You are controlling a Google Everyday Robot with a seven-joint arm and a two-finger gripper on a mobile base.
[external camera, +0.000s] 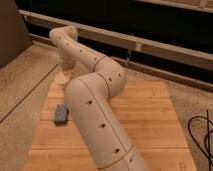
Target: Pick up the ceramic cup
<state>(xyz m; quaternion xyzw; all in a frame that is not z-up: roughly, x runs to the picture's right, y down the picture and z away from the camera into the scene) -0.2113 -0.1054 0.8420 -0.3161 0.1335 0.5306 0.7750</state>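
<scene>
Gripper (65, 70): upper left of frame, directly above the cup; finger state impossible to tell.
Ceramic cup (63, 79): one, cream, at wooden board's (145, 125) upper-left corner; contents hidden.
Grey block (60, 113): one, left side of board.
Cable (202, 135): right edge.

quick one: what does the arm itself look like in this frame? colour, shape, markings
The arm is a chain of thick, rounded cream-white segments with smooth shells, joined at bulbous elbow-like joints. Small dark round dots run along each segment. No outside cables or sleeves show on it. The gripper, at the far left corner of the wooden table, is the same pale tone and hard to tell apart from the cream-white ceramic cup.
</scene>
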